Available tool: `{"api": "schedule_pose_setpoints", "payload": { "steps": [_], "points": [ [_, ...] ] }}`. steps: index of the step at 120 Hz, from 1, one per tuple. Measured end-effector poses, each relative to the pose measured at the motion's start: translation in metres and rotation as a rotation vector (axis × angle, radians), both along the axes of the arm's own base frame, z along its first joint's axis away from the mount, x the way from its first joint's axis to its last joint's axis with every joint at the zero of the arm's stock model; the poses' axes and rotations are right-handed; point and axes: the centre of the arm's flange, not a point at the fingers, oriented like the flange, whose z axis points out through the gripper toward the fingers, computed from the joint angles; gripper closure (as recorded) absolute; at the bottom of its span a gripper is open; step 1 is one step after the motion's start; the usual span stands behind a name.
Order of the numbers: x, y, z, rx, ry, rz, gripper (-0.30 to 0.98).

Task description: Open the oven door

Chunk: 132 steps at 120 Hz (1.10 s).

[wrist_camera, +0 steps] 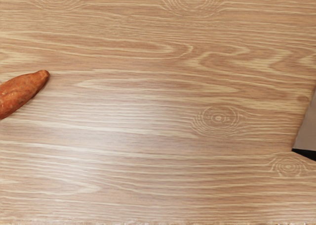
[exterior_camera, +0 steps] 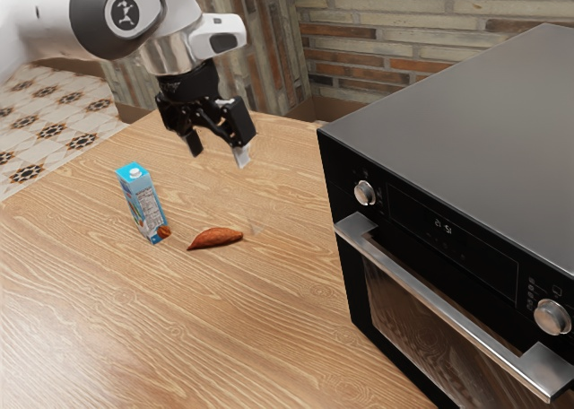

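Above the table [exterior_camera: 81, 310], the gripper [exterior_camera: 218, 152] hangs spread, while the oven [exterior_camera: 448, 122] runs off the exterior view's right edge.

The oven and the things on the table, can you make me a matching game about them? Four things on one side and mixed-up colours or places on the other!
Things:
1. drink carton
2. sweet potato
3. handle
4. gripper

Colours and places:
A. silver, running across the oven door
B. black, up in the air with its fingers apart
C. orange-brown, lying on the table
D. mostly blue, standing up

Right pairs: 1-D, 2-C, 3-A, 4-B
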Motion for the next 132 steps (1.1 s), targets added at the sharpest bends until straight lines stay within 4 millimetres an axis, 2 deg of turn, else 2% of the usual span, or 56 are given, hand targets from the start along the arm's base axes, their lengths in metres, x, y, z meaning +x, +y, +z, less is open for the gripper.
{"api": "schedule_pose_setpoints", "payload": {
  "steps": [17, 19, 21, 23, 25, 28, 30, 31, 33, 36, 37, 39, 43, 49, 57, 72, 84, 94, 107, 121, 132],
  "points": [
    [-0.002, -0.002, -0.001, -0.008, 0.022, -0.024, 0.0],
    [-0.009, -0.002, 0.018, -0.008, -0.011, -0.029, 0.0],
    [-0.027, -0.004, 0.054, -0.007, -0.081, -0.046, 0.0],
    [-0.051, -0.009, 0.096, -0.006, -0.164, -0.081, 0.0],
    [-0.086, -0.019, 0.14, -0.001, -0.252, -0.139, 0.0],
    [-0.119, -0.034, 0.171, 0.03, -0.308, -0.219, 0.0],
    [-0.133, -0.06, 0.182, 0.056, -0.328, -0.3, 0.0],
    [-0.138, -0.083, 0.185, 0.065, -0.335, -0.363, 0.0],
    [-0.153, -0.145, 0.189, 0.075, -0.346, -0.525, 0.0],
    [-0.188, -0.242, 0.188, 0.081, -0.359, -0.791, 0.0],
    [-0.2, -0.268, 0.187, 0.082, -0.362, -0.866, 0.0],
    [-0.221, -0.305, 0.183, 0.088, -0.362, -0.991, 0.01],
    [-0.249, -0.351, 0.171, 0.109, -0.352, -1.168, 0.01],
    [-0.267, -0.381, 0.156, 0.133, -0.341, -1.339, 0.01],
    [-0.262, -0.389, 0.146, 0.14, -0.352, -1.493, 0.01],
    [-0.211, -0.384, 0.116, 0.125, -0.354, -1.706, 0.0],
    [-0.186, -0.373, 0.089, 0.15, -0.339, -1.836, 0.0],
    [-0.179, -0.357, 0.067, 0.189, -0.313, -1.915, 0.0],
    [-0.166, -0.331, 0.053, 0.221, -0.323, -1.989, 0.0],
    [-0.146, -0.326, 0.039, 0.243, -0.354, -2.09, 0.0],
    [-0.122, -0.314, 0.028, 0.246, -0.372, -2.14, 0.0]
  ]
}}
